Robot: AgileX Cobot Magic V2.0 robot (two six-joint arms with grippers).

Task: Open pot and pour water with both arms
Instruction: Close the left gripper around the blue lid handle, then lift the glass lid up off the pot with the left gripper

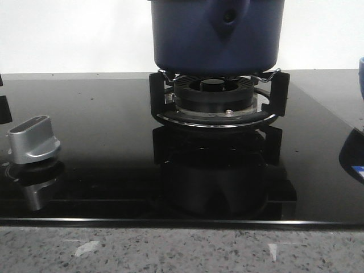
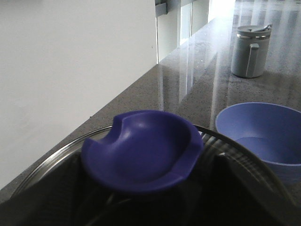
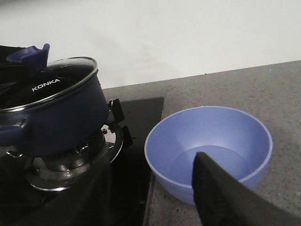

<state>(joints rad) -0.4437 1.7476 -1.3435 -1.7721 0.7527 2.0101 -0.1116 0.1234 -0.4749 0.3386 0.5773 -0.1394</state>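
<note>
The dark navy pot stands on the gas burner; its top is cut off in the front view. In the right wrist view the pot carries a glass lid with a metal rim and a blue knob. My left gripper is down over the lid, and its dark fingers flank the knob, with a thin gap showing on one side. My right gripper hangs open between the stove and a light-blue bowl, holding nothing. No water shows.
The bowl sits on the speckled counter right of the black glass cooktop. A grey lidded jug stands farther along the counter. A silver stove knob is at the cooktop's front left. A white wall runs behind.
</note>
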